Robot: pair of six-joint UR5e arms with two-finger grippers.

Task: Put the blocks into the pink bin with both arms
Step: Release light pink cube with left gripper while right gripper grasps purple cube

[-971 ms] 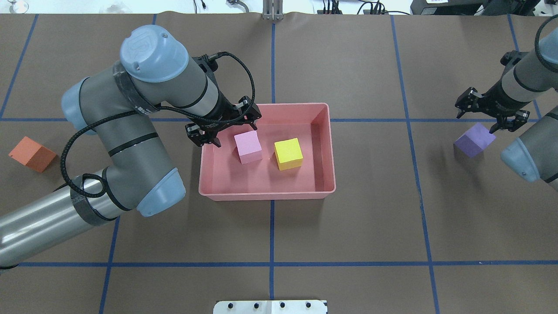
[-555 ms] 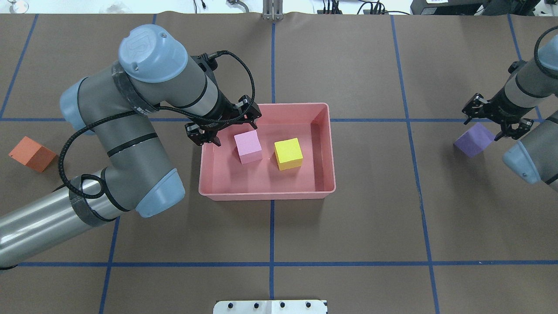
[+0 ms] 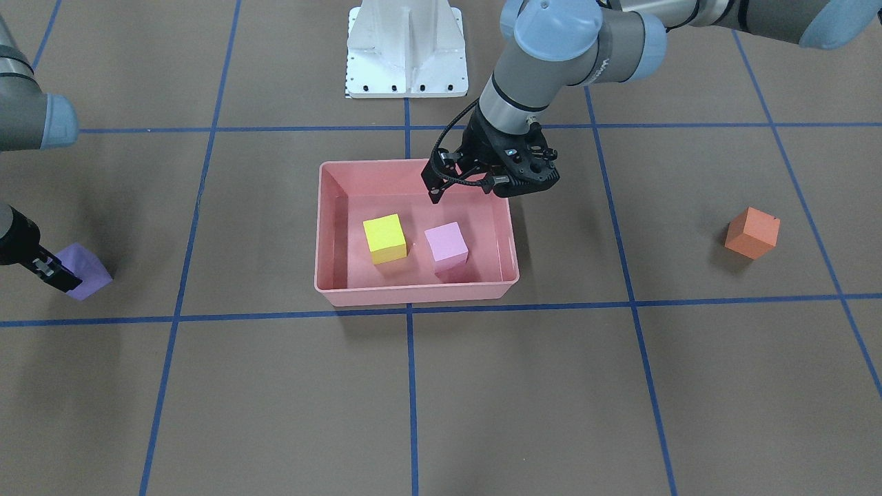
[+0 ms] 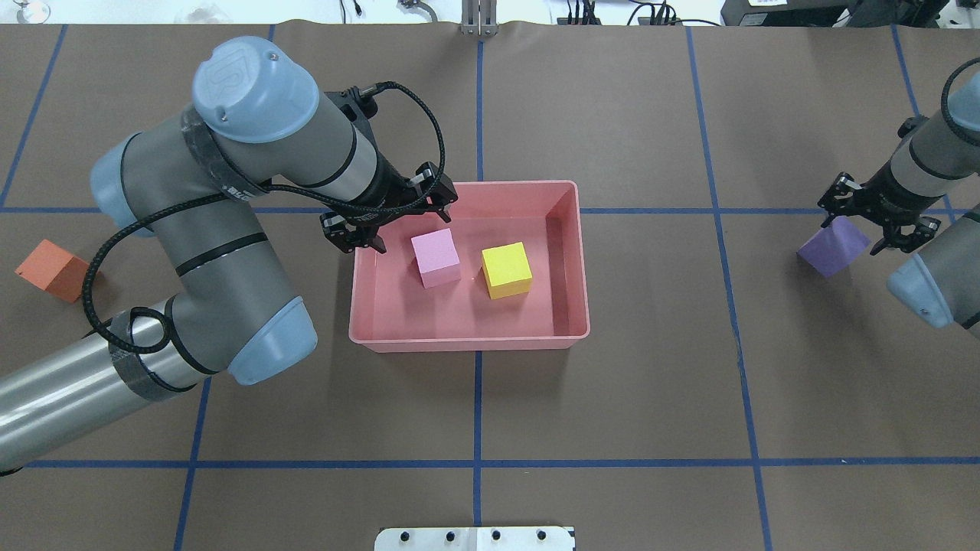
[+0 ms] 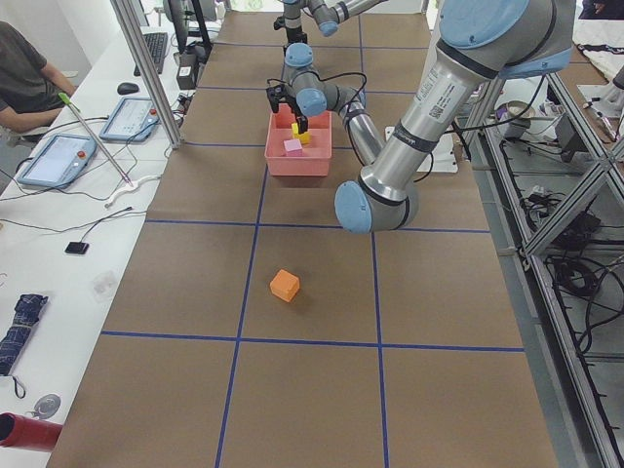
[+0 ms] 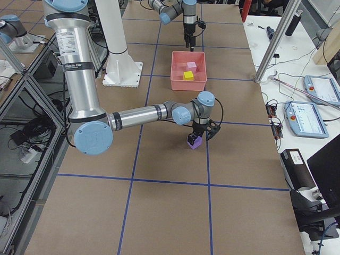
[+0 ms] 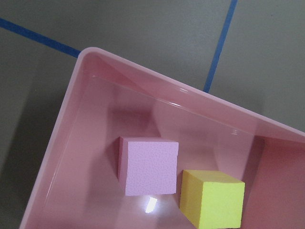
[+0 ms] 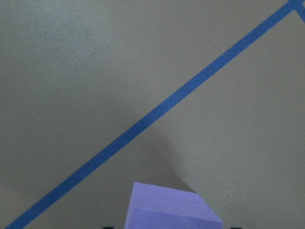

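My left gripper [image 4: 409,232] hangs wide and empty over the pink bin [image 4: 467,344] at its far left corner. My right gripper [image 4: 854,233] is spread wide over the purple block [image 4: 831,251].

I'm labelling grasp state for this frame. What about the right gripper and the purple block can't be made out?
Right gripper fingers' contact with the purple block: overhead, the wrist covers it.
Front-facing: left edge cuts the gripper.
Right wrist: fingers below the bottom edge.
Right exterior: too small.
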